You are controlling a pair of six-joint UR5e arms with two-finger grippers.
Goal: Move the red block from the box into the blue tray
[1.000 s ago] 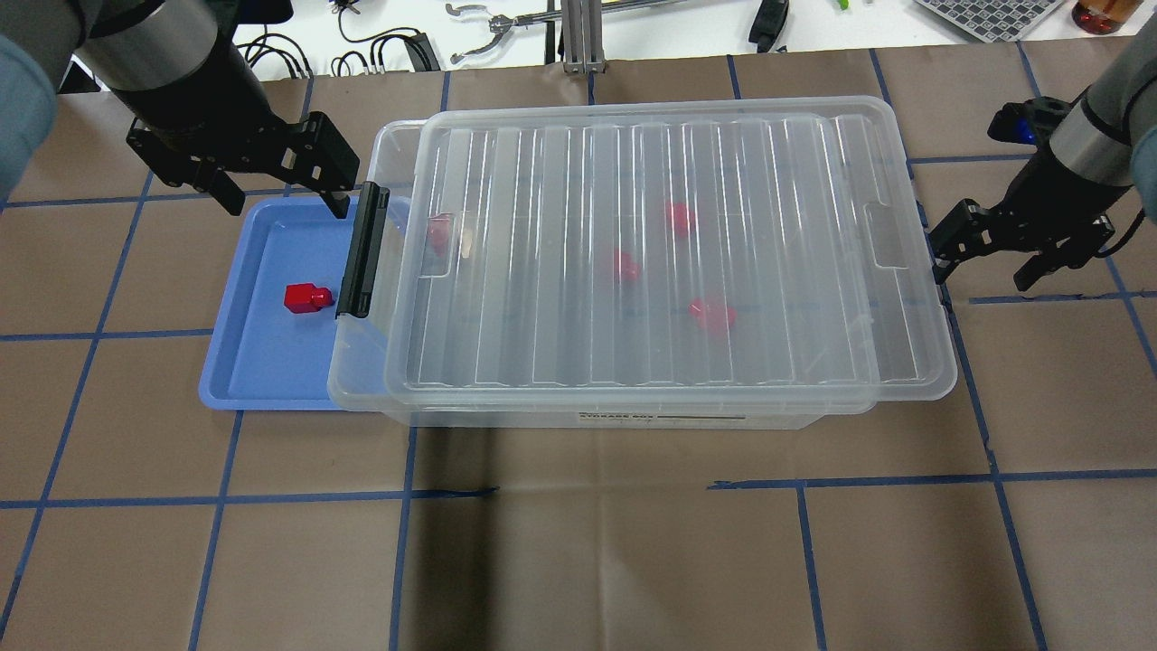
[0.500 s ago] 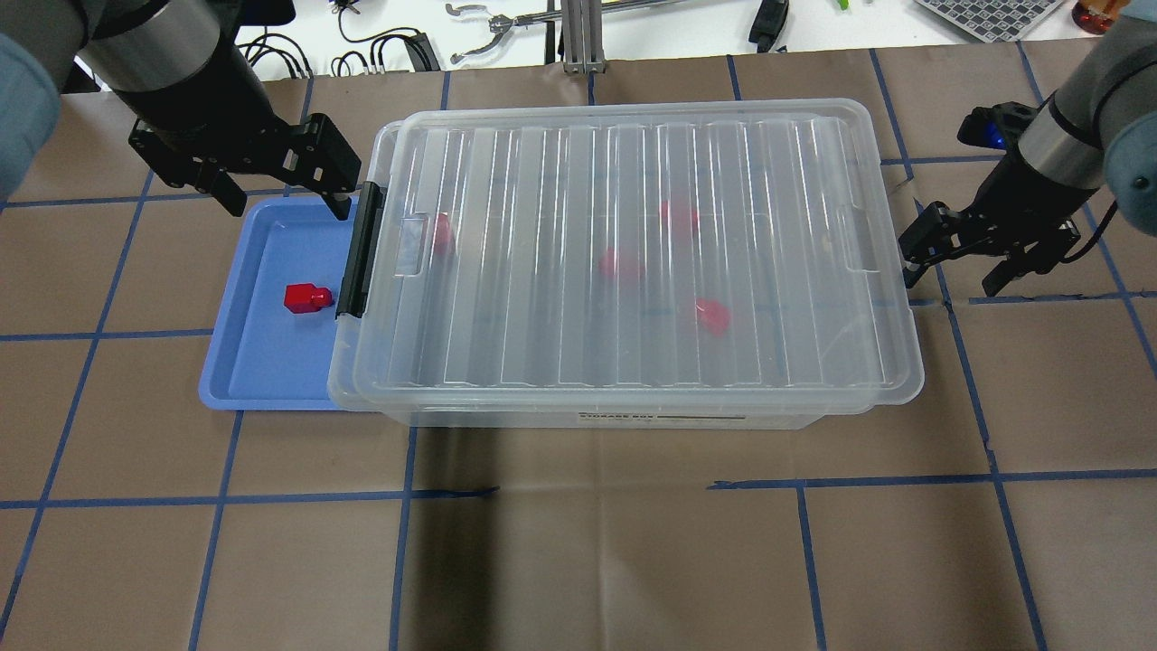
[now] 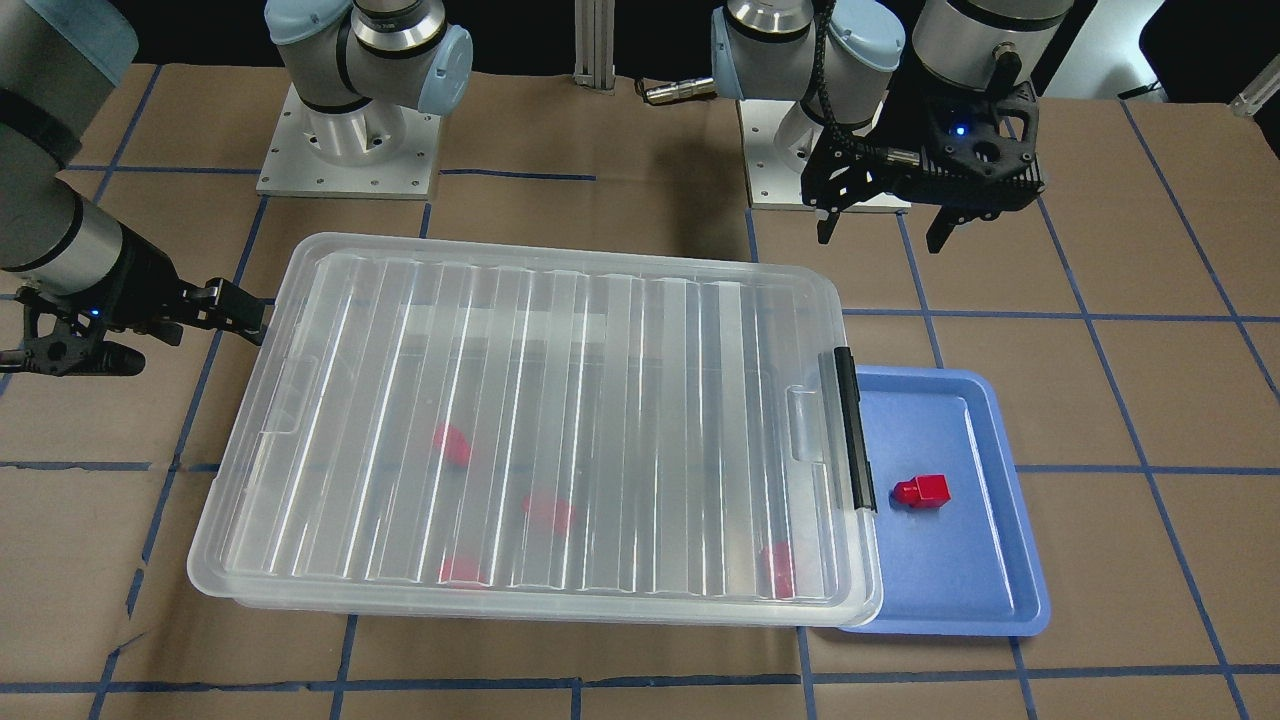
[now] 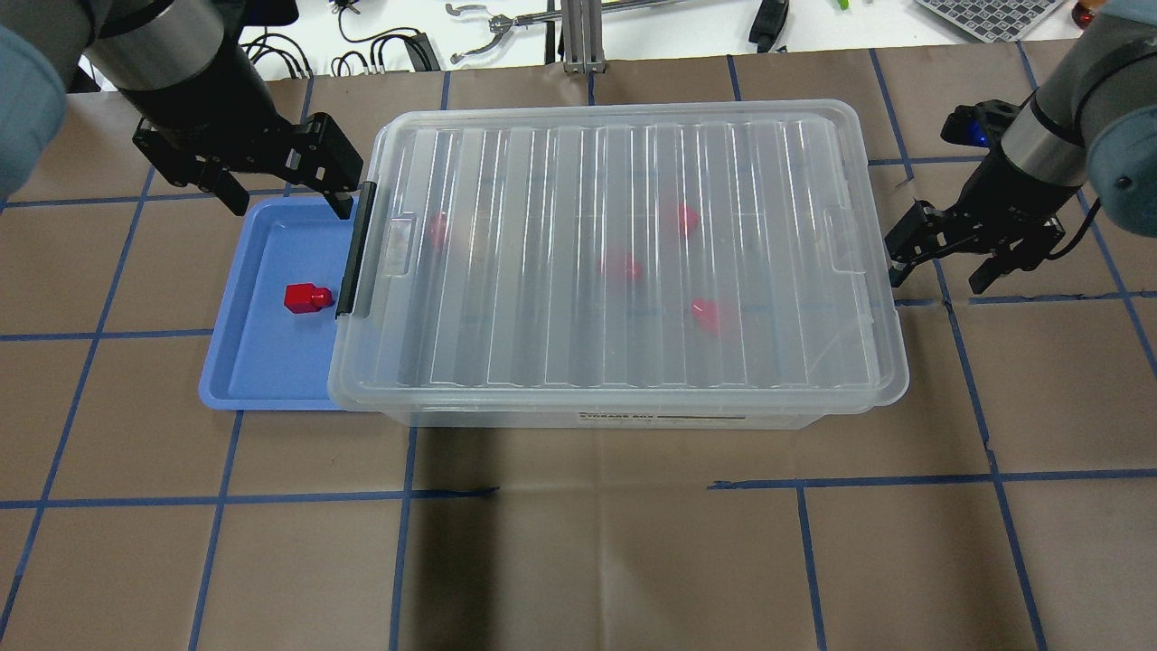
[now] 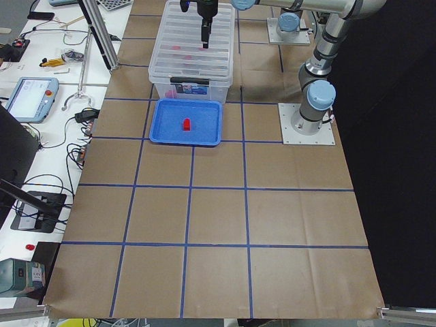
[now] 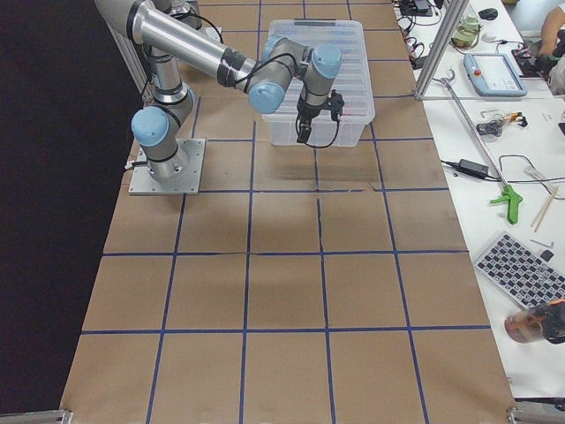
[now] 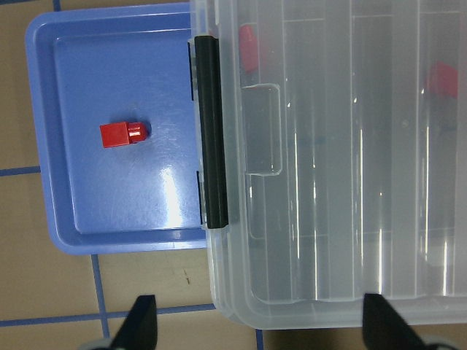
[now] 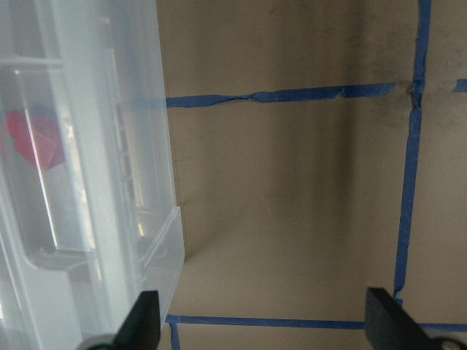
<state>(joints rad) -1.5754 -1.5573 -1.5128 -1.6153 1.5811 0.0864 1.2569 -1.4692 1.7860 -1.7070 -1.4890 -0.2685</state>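
Brown papered table point(image 4: 578, 561), blue tape grid point(image 4: 404, 495), tablet point(image 5: 27, 97), grey keypad point(image 4: 990, 14)

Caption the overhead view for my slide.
Box lidded, one red block in the blue tray; left gripper and right gripper at the box's ends, jaws open.

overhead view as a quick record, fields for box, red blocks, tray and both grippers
box: clear box, ribbed lid on top
inside box: four red blocks, seen through the lid
blue tray: at the box's latch end
in tray: one red block
left gripper: open, raised near the tray
right gripper: open, beside the box's other end
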